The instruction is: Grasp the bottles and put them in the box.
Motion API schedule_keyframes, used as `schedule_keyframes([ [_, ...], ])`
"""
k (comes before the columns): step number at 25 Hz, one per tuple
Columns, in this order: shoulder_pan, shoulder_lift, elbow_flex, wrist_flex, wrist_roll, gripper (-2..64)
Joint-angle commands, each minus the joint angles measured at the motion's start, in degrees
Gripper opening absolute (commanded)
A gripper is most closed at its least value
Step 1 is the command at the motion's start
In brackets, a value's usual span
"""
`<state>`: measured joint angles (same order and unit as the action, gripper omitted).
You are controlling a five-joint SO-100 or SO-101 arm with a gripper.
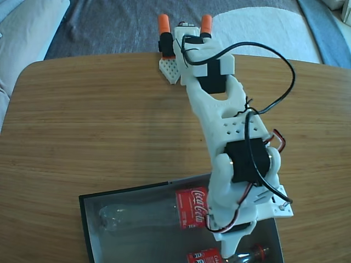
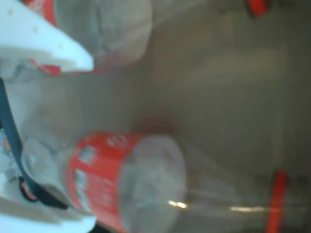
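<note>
Two bottles (image 1: 142,211) (image 1: 241,256) in box (image 1: 90,230) | wrist: near bottle's cap ring (image 2: 277,201)

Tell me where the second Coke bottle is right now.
In the fixed view it lies inside the box at the bottom edge, second bottle, under the gripper, just below the first bottle.

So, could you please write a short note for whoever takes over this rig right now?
End effector: over the box, one bottle between its fingers; it no longer grips.
Other bottle: lying flat inside the box.
Done: one bottle is clearly in, and the other is in too, released.
Left: pull the arm clear.
</note>
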<state>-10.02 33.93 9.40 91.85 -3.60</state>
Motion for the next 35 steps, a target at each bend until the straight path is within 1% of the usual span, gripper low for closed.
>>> schedule_keyframes([
  [1, 1.1, 7.6, -2.9, 1.9, -0.4, 35.9],
  [3, 1.8, 9.6, -2.5, 2.9, 0.1, 33.2],
  [6, 2.2, 11.9, -2.5, 3.2, -0.3, 24.1],
  [9, 3.1, 13.7, -2.5, 3.7, -0.4, 18.0],
  [13, 3.3, 15.4, -2.5, 6.3, -0.4, 15.9],
  [15, 3.4, 16.3, -2.0, 6.3, -0.4, 15.3],
  [18, 3.8, 19.7, 0.4, 6.3, -0.3, 12.2],
  [25, 5.0, 29.6, 12.0, 6.2, -0.4, 6.6],
  [30, 6.2, 35.9, 19.7, 6.2, -0.4, 0.3],
  [35, 7.1, 42.5, 28.3, 6.0, -0.4, -0.3],
])
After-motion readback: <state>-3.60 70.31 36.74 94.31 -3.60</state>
